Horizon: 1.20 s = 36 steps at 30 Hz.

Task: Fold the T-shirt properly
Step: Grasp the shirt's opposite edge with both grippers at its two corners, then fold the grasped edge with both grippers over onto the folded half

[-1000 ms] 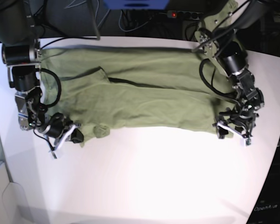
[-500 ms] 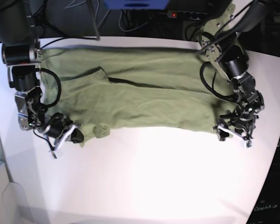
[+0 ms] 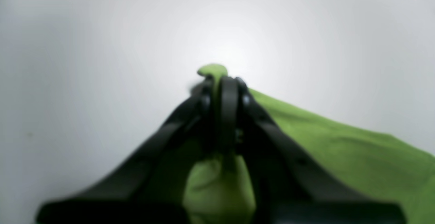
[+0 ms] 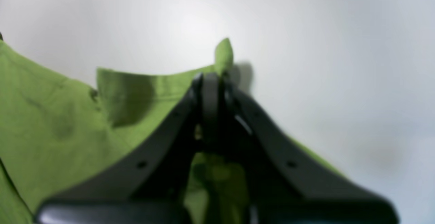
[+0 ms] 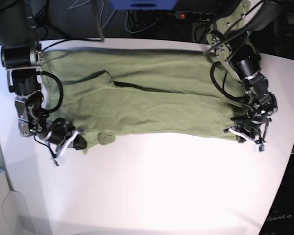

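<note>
The olive-green T-shirt (image 5: 152,98) lies spread sideways along the far half of the white table (image 5: 161,186), wrinkled, with a fold line running across its middle. At the shirt's near right corner my left gripper (image 5: 241,137) is shut on the cloth. The left wrist view shows that gripper (image 3: 221,81) with its jaws pressed together and a tuft of T-shirt (image 3: 340,149) poking out past the tips. My right gripper (image 5: 80,143) is shut on the near left corner. In the right wrist view this gripper (image 4: 210,78) pinches the T-shirt (image 4: 51,115) hem.
Cables and a power strip (image 5: 186,14) run behind the table's far edge, next to a blue object (image 5: 142,4). The table's rounded edges fall away at the left and right. White tabletop stretches in front of the shirt.
My left gripper has gone from wide open to shut on the shirt's near right corner. The right gripper has stayed shut on its corner and barely moved.
</note>
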Available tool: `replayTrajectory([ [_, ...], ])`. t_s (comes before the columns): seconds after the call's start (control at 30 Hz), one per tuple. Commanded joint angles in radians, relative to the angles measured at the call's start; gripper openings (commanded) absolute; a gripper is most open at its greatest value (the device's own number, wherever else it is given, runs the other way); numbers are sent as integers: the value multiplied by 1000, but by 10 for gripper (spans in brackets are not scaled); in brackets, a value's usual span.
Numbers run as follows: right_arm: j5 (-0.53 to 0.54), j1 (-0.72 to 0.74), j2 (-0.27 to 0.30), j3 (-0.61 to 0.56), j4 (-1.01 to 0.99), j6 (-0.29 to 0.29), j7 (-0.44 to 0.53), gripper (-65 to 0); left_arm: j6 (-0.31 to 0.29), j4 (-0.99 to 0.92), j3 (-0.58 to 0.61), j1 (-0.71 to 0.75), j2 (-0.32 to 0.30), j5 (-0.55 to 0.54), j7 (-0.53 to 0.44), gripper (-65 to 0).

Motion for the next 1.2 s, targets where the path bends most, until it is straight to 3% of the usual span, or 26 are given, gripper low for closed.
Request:
replayTrajectory([
  [0.0, -8, 19, 24, 2, 35, 7, -7, -643, -4, 31, 5, -27, -9, -10, -22, -634],
  [0.27, -8, -98, 71, 13, 300, 7, -68, -643, -9, 151, 5, 18, 5, -10, -20, -634],
  [0.57, -8, -262, 101, 18, 624, 7, -135, -643, -12, 338, 8, 125, 77, -14, -22, -634],
  [0.83, -8, -438, 101, 162, 915, 7, -227, -643, -12, 504, 67, 240, 103, -20, -22, -634],
  [1.17, -8, -684, 96, 253, 1182, 7, -231, -643, -14, 622, 67, 358, 134, -22, -26, -634],
])
